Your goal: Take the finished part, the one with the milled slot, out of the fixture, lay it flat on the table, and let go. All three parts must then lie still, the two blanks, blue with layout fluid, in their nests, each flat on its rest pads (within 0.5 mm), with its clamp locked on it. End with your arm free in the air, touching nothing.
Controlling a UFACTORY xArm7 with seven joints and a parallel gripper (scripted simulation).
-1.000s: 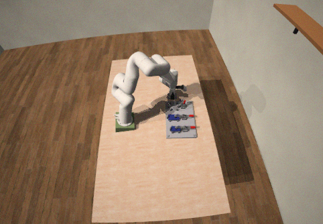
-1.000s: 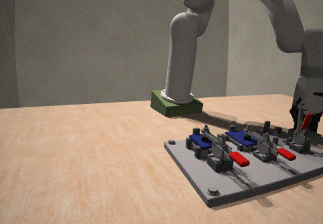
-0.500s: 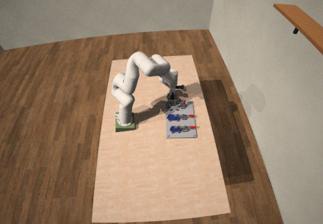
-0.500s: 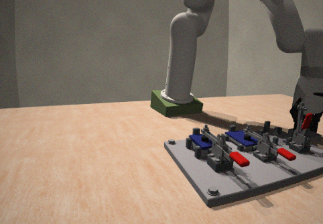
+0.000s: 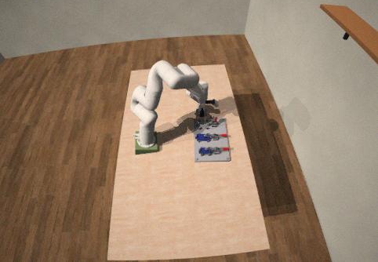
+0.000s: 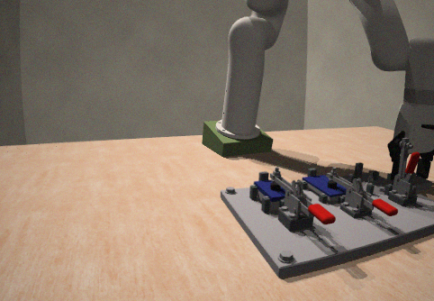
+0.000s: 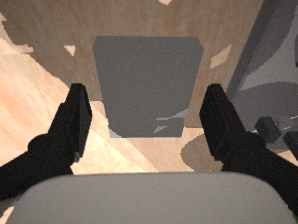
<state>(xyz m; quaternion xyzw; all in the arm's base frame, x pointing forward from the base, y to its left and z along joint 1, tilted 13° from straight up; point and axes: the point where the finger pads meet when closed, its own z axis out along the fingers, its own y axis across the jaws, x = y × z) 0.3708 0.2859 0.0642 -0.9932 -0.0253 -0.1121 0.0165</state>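
Observation:
The finished part is a plain grey block in the wrist view, beside the fixture plate and over the table; its slot does not show. My gripper is open, with a gap between each finger and the part. Whether the part lies fully flat is hard to tell. Two blue blanks sit in their nests, the other blank being nearer the exterior camera. Their clamps reach over them, with red handles lowered. The third clamp's handle stands raised.
The fixture's dark posts stand close to the gripper, right of it in the wrist view. Bolt heads sit at the plate's corners. The arm's green base stands on the table.

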